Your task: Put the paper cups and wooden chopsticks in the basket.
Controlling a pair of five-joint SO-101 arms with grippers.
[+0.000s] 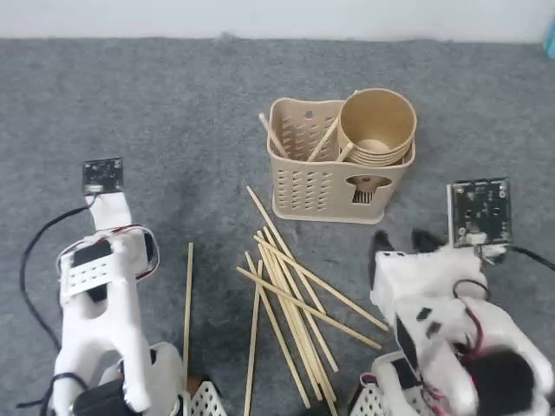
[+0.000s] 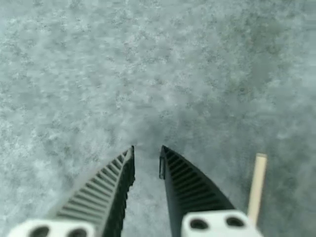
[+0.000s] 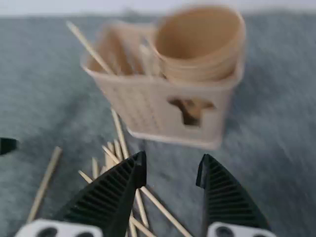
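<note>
cups part looks done: paper cups (image 1: 377, 126) are stacked and sitting in one compartment of the basket (image 1: 312, 186), at the far middle of the counter (image 1: 173, 104). a few chopsticks (image 1: 323, 139) already lean in the other compartment, just beside the cups.

the step in hand, as i read it, is the chopsticks. a loose pile of chopsticks (image 1: 295, 303) lies crossed on the counter in front of the basket, between the two arms. a lone chopstick (image 1: 187, 295) lies apart from the pile, on the left arm's side. another single stick (image 1: 253, 338) lies between that one and the pile.

right pincer (image 3: 173, 160): jaws part open, holding nothing. it hangs well above the counter and faces the basket. in the high view it sits just right of the pile (image 1: 403, 243).

left pincer (image 2: 146, 150): narrow gap between the jaws, nothing in it. it points down at bare counter with the lone chopstick (image 2: 256, 185) just beside one finger, not between the jaws.

next move, my guess: the right pincer drops onto one stick at the edge of the pile and closes on it. the sticks overlap, so it needs to single one out low against the counter. the left would have to shift sideways to straddle its stick.
</note>
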